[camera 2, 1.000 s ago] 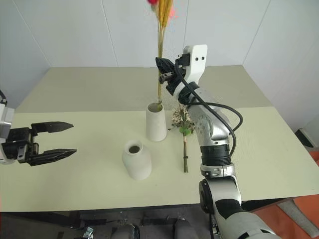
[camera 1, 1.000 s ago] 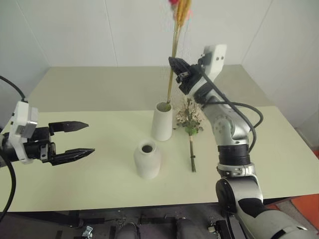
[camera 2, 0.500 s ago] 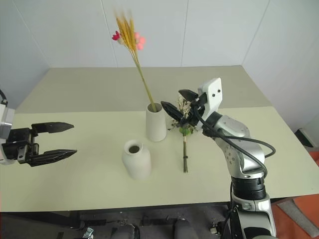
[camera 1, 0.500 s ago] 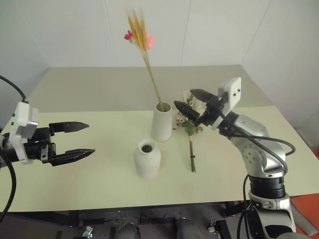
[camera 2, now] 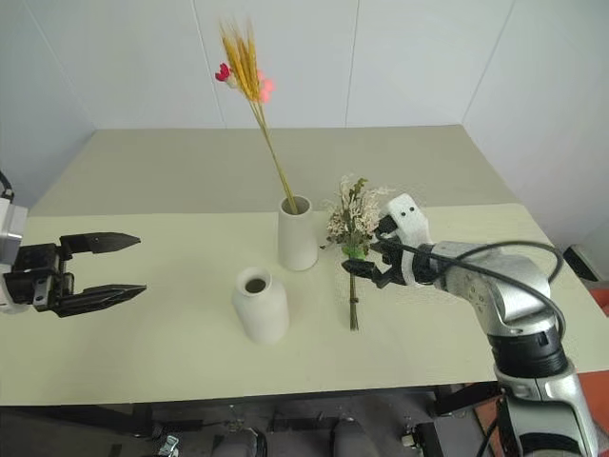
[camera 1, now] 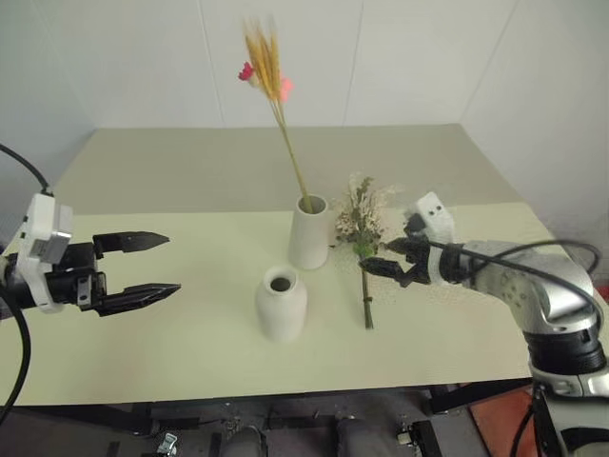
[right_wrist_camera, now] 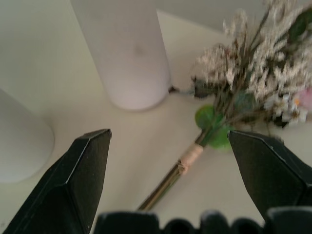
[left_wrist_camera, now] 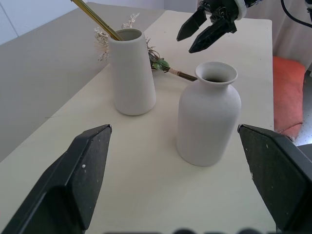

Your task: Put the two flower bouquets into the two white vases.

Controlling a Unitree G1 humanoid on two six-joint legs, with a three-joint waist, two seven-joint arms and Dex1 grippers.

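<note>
Wheat bunch (camera 1: 269, 71): released into tall vase (camera 1: 309, 233). Right hand (camera 1: 394, 265): spread wide, lowered beside white bunch (camera 1: 361, 228) on table (camera 1: 190, 333). Left hand (camera 1: 133, 272): apart, idle.

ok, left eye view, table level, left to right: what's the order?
Left gripper, open → shorter rounded white bottle vase → taller tapered white vase holding the wheat bunch → cream-white bouquet lying on the table → right gripper, open.

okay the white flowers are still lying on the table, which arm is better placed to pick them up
The right. The right gripper is open just beside the white flowers lying by the tall vase, its fingers pointing at the stems. The left gripper hovers open far across the table, beyond the short vase.
</note>
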